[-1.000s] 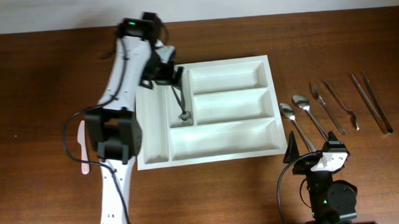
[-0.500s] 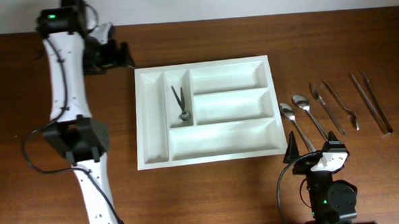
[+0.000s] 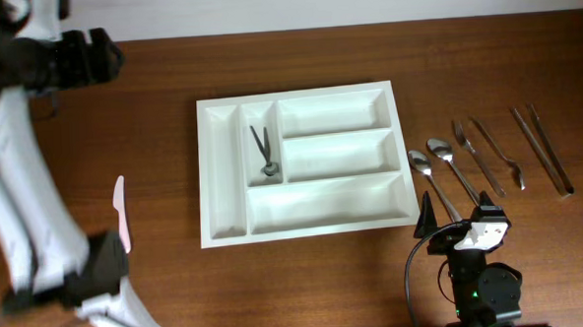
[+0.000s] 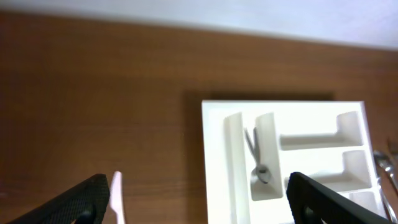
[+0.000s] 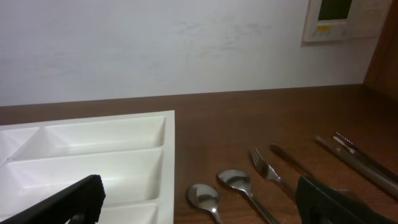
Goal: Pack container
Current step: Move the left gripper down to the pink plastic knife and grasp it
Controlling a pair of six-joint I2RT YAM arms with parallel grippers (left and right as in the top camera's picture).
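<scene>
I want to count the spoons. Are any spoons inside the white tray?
No, both spoons lie on the table beside the tray; only a small dark tool is inside.

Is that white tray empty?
Not empty: the tray holds one small dark tool in its inner narrow compartment; the other four look bare.

Brown wooden bench. Right side, one row, all angled alike and apart: spoon, second spoon, fork, another slim utensil, two long metal pieces. Left side: pale flat utensil, alone. White wall behind; wall panel with small screen.
</scene>
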